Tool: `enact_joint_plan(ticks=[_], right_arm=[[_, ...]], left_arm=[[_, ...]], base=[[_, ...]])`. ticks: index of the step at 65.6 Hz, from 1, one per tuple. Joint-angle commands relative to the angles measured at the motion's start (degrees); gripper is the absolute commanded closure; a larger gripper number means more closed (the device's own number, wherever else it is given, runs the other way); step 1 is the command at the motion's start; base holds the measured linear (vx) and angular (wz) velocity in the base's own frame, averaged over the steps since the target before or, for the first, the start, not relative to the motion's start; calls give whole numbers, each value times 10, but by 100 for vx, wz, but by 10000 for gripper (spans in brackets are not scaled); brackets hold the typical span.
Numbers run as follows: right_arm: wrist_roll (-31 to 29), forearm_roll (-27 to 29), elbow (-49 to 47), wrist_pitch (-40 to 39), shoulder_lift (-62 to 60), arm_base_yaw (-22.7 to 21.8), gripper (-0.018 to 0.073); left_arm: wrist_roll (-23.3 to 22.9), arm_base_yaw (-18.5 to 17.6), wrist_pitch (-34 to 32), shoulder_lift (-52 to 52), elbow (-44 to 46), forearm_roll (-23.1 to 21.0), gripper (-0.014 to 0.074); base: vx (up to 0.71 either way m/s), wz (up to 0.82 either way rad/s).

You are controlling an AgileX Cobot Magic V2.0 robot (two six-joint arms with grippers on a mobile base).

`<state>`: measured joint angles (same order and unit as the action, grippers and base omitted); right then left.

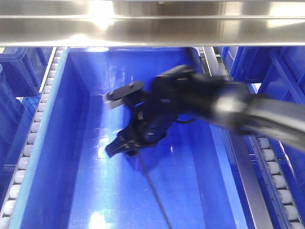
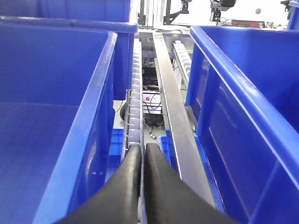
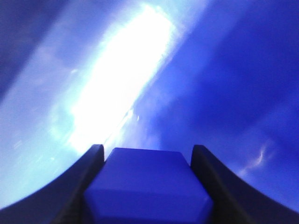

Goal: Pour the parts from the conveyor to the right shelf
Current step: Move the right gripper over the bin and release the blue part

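We look down through the steel frame of the right shelf (image 1: 157, 21), its rows of white rollers (image 1: 28, 143) running either side of a large blue bin (image 1: 71, 157) that fills the front view. Our right arm (image 1: 248, 112) reaches in from the right edge, over the bin's right wall, and its black gripper (image 1: 125, 121) hangs above the bin's glossy floor, near the middle and a little toward the far end. The arm is blurred, so the front view alone does not settle what the gripper carries.

The right wrist view does: a small blue block (image 3: 147, 184) sits between the two dark fingers (image 3: 77, 186), held on both flanks, with only the shiny blue inside of the bin beyond it. So the part is in the right gripper, directly over the open bin, and the bin floor lies straight past the fingertips. We judge that this is the relation the drop turns on: the block has bin beneath it on every side, well clear of the walls, and letting go should land it inside.

Our left gripper (image 2: 141, 161) plays no part here. Its fingers are pressed together on nothing, pointing along the roller lane (image 2: 135, 93) and steel rail (image 2: 173, 107) between two neighbouring bins. The conveyor shows in none of the views.
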<state>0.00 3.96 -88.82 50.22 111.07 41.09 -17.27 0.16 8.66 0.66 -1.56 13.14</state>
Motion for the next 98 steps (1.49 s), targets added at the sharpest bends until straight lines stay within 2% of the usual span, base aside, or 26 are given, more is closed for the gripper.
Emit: enact_joint_plan(ticks=[1, 29, 39, 48, 62, 71, 86, 98], right_arm=[[-3, -14, -36, -8, -1, 0, 564], [-5, -28, -50, -50, 54, 0, 559], [-4, -27, -50, -58, 54, 0, 520], [-4, -26, -50, -56, 54, 0, 411], [5, -22, -50, -49, 51, 0, 114], [22, -29, -50, -50, 40, 0, -3], [21, -33, -46, -50, 3, 0, 16], [21, -46, 42, -136, -72, 0, 82]], left_arm=[[-2, -3, -44, 6, 11, 0, 603], [-2, -3, -44, 6, 11, 0, 603], [-2, -3, -44, 6, 11, 0, 603], [-2, -3, -44, 6, 11, 0, 603], [-2, -3, -44, 6, 11, 0, 603], [-2, -3, -44, 6, 11, 0, 603], [-2, -3, -44, 6, 11, 0, 603], [-2, -3, -44, 6, 11, 0, 603]], base=[[0, 0], [0, 0], [0, 0], [0, 0], [0, 0], [0, 0], [0, 0], [0, 0]])
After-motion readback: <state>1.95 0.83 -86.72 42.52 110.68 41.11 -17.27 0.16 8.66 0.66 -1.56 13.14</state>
